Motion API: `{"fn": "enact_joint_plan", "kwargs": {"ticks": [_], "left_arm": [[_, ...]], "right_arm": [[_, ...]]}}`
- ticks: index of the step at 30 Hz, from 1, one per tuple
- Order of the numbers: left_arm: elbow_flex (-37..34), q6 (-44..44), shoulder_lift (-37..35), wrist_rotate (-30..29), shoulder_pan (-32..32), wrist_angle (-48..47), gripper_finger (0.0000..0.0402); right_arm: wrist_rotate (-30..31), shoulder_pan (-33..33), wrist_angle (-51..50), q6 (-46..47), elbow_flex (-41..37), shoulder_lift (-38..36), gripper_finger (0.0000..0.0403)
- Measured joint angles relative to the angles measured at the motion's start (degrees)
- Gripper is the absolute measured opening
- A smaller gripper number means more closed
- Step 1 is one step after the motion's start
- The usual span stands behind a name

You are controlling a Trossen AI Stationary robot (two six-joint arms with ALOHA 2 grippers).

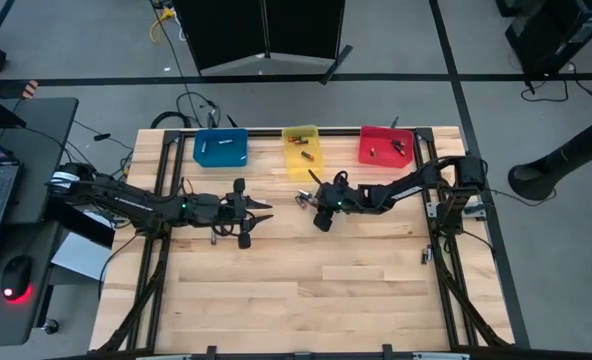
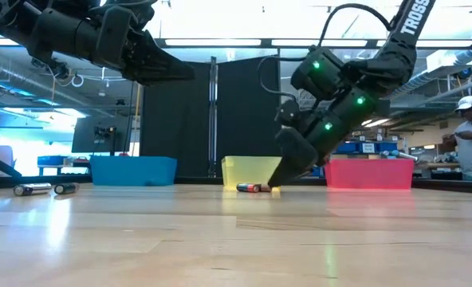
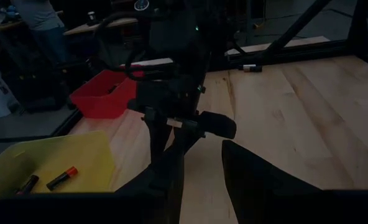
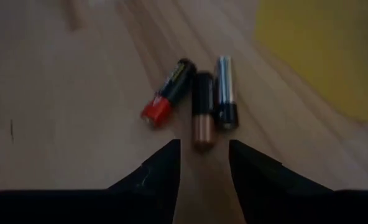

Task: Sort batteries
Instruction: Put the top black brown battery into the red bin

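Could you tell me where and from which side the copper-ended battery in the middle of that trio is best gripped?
Judging by the right wrist view, the copper-ended battery lies flat, touching the silver battery, with the red-ended battery angled close by. Its flanks are crowded, so the open right end effector should probably descend from above onto the copper end, which juts clear of its neighbours.

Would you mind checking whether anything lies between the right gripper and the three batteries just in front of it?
Nothing visible does. The right gripper has open jaws over bare wood, pointing at the copper-ended battery, flanked closely by the red-tipped battery and silver battery.
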Motion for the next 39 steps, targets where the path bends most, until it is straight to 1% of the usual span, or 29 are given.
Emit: {"fn": "enact_joint_plan", "kwargs": {"ticks": [3,16,19,23,28,32,34,38,39], "left_arm": [[0.0,0.0,0.0,0.0,0.0,0.0,0.0117],[0.0,0.0,0.0,0.0,0.0,0.0,0.0117],[0.0,0.0,0.0,0.0,0.0,0.0,0.0117],[0.0,0.0,0.0,0.0,0.0,-0.1,0.0117],[0.0,0.0,0.0,0.0,0.0,-0.5,0.0117],[0.0,0.0,0.0,0.0,0.0,-0.5,0.0117],[0.0,0.0,0.0,0.0,0.0,-0.5,0.0117],[0.0,0.0,0.0,0.1,0.0,-0.5,0.0117],[0.0,0.0,0.0,0.1,0.0,-0.5,0.0117]], "right_arm": [[-1.3,0.0,2.3,0.5,-0.1,0.0,0.0144],[-1.8,-0.5,2.2,1.6,-0.2,0.1,0.0100],[-2.2,-0.6,3.2,2.0,-0.1,1.6,0.0100],[-2.4,-0.5,1.6,3.7,1.7,3.5,0.0107],[-2.4,-0.6,1.4,3.6,2.4,3.8,0.0116],[-2.5,-1.2,1.4,3.3,2.8,4.2,0.0113],[-2.5,-1.5,1.3,4.0,2.8,4.5,0.0102],[-2.4,-1.5,1.9,4.2,3.0,5.9,0.0062],[-2.4,-1.5,2.0,4.2,3.0,6.1,0.0060]]}}
